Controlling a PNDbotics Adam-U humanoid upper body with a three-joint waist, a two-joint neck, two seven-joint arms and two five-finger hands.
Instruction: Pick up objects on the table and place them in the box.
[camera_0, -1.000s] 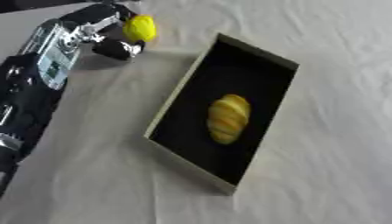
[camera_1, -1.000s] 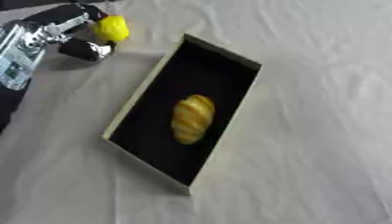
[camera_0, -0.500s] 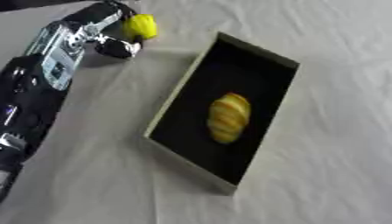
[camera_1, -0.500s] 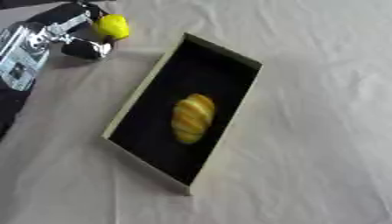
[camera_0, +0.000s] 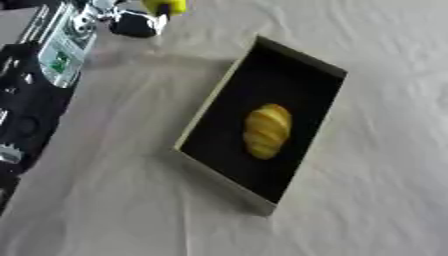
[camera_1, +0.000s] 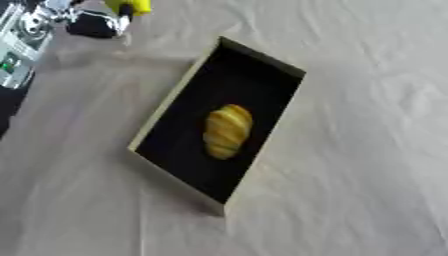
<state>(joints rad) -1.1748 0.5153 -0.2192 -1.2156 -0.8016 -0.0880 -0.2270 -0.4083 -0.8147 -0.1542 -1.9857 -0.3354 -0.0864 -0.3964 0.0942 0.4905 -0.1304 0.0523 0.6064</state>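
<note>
left hand (camera_0: 131, 22) curled round yellow object (camera_0: 164, 5) at top edge; striped yellow pastry (camera_0: 266, 130) inside black box (camera_0: 219, 102) on cloth-covered table (camera_0: 385, 150)

1. The left eye view looks down from the robot's head onto the cloth-covered table (camera_0: 385, 165), tilted askew, with the box (camera_0: 229, 80) near the middle
2. The right eye view faces the same way from slightly further right, so the box sits more to the left
3. Both share the box and the left hand (camera_0: 131, 22) at the far left edge
</note>
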